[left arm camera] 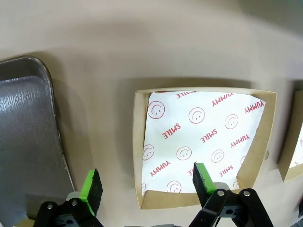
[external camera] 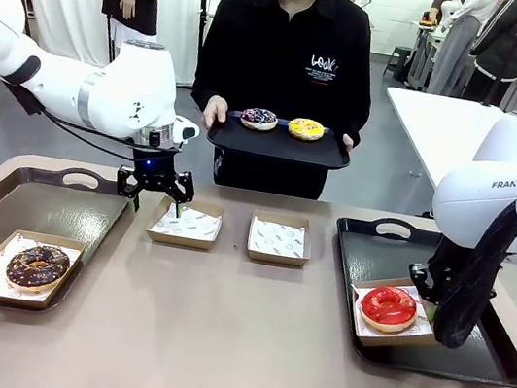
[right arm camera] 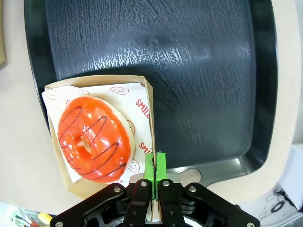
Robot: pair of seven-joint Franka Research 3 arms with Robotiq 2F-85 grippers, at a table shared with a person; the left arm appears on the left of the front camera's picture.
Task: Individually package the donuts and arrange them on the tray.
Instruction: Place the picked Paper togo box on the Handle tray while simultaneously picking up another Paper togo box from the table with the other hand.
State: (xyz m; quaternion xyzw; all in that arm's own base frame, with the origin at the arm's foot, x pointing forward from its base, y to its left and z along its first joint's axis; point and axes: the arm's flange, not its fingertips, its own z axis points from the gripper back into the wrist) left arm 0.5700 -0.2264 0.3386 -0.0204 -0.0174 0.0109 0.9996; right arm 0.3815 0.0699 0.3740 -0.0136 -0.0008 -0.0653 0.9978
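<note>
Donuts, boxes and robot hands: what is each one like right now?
Chocolate donut: boxed, on the left tray.
Red donut: boxed, at the right tray's edge.
Purple donut: unboxed, on the person's tray.
Yellow donut: unboxed, same tray.
Two table boxes: empty.
Left gripper: open, over one table box.
Right gripper: shut on red donut's box.

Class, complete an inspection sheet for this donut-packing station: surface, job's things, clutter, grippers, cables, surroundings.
Surface: tan table, grey tray left, black tray right.
Job's things: chocolate sprinkled donut boxed on grey tray; glossy red donut in cardboard box on black tray; purple donut, yellow donut on small black tray held by person; two empty paper-lined boxes mid-table.
Clutter: nothing seen.
Grippers: left gripper open above one empty box; right gripper shut on cardboard box.
Cables: black cable along left arm.
Surroundings: white table behind.
</note>
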